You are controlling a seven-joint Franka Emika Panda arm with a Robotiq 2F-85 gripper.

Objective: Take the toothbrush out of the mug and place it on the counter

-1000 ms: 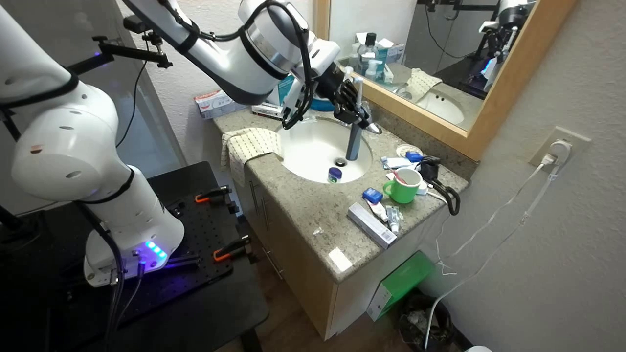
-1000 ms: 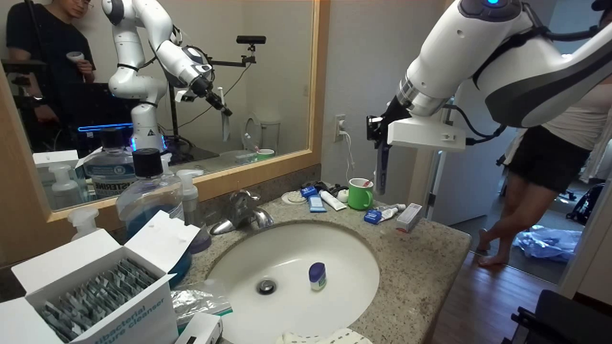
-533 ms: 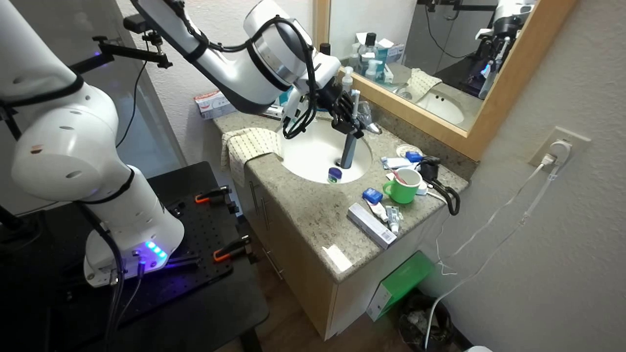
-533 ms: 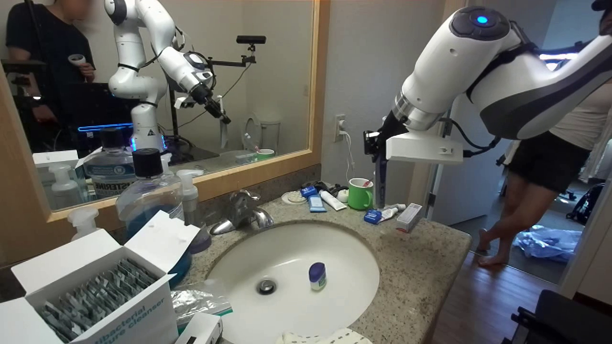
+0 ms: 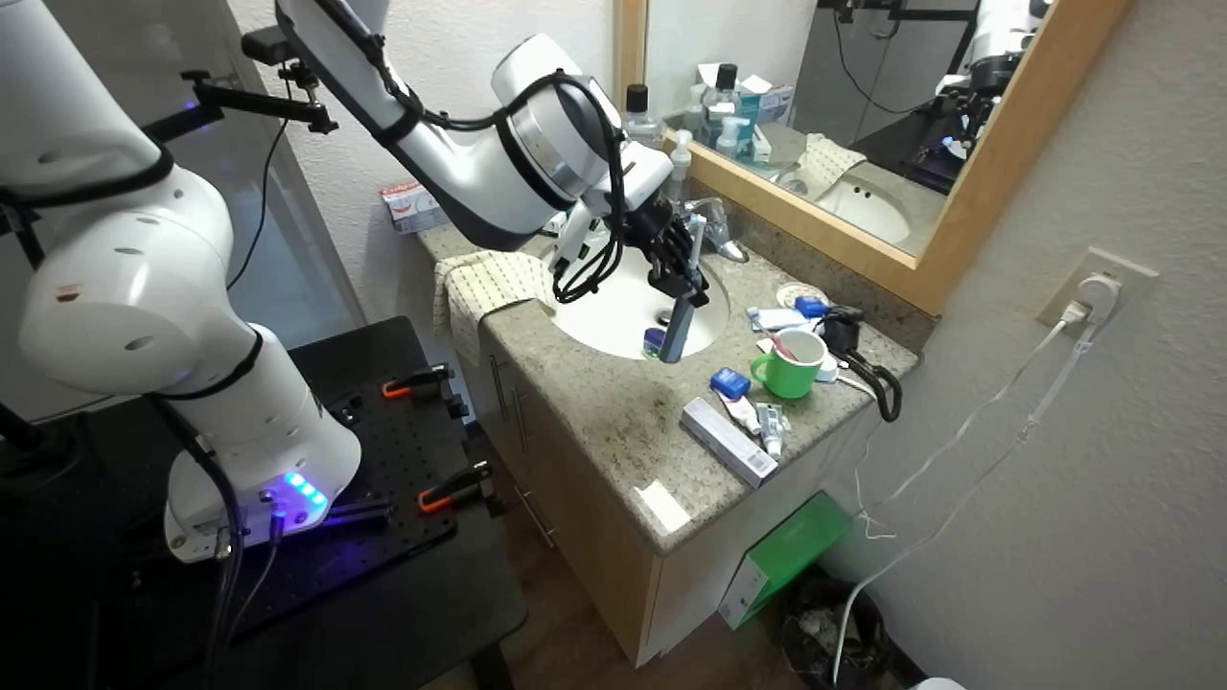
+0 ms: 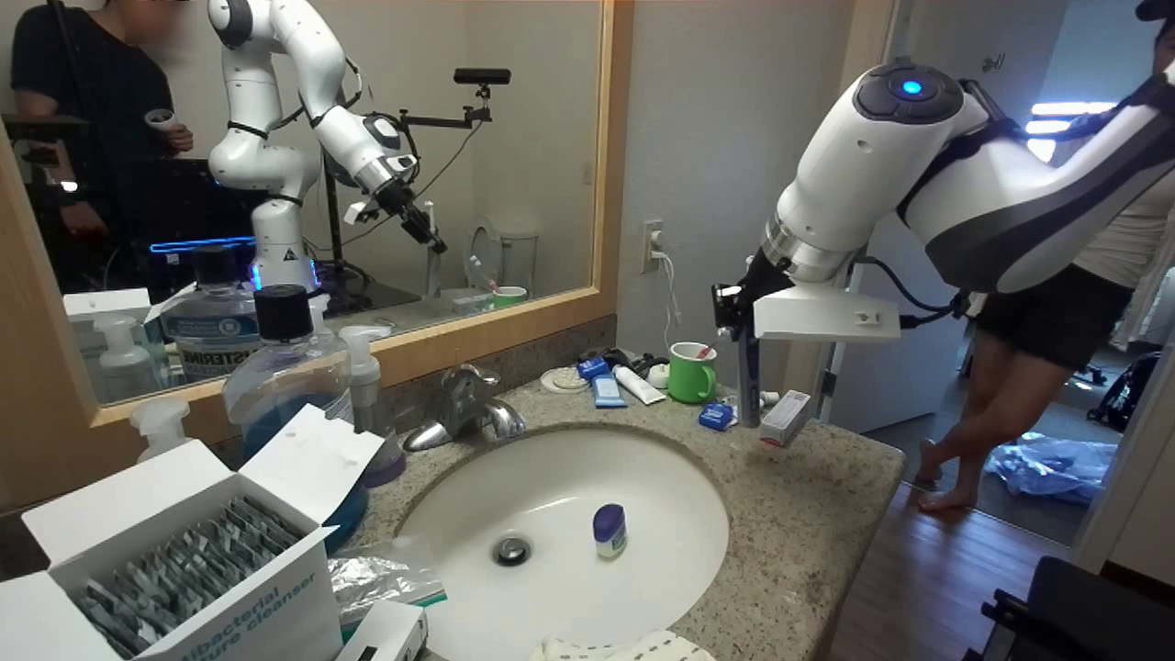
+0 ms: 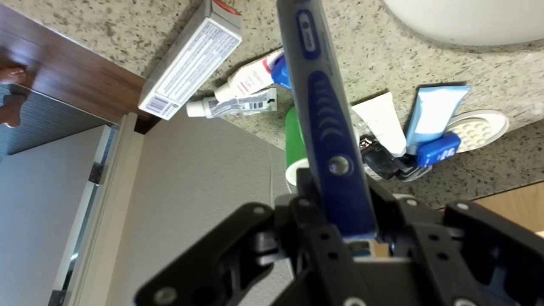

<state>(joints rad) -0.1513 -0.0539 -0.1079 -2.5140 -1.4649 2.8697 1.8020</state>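
The toothbrush [image 5: 677,331], a thick electric one with a grey and blue handle, is held in my gripper [image 5: 679,276]. It also shows in an exterior view [image 6: 749,386] and in the wrist view [image 7: 325,102]. My gripper [image 7: 335,195] is shut around its blue part, and the handle's grey end points down. The toothbrush hangs near the sink's edge, seemingly above the counter [image 5: 594,422]; the exact gap cannot be told. The green mug [image 5: 791,366] stands upright on the counter, apart from my gripper, with a thin red stick in it. The mug is partly hidden in the wrist view [image 7: 295,140].
A long box [image 5: 729,441], small tubes [image 5: 770,428] and a blue-capped item [image 5: 730,383] lie near the mug. A purple-capped jar [image 6: 609,530] sits in the sink basin [image 6: 514,624]. The faucet [image 6: 468,408], bottles and mirror line the back. A towel [image 5: 494,283] hangs over the front edge.
My gripper has moved down with the toothbrush in it. The mug has not moved.
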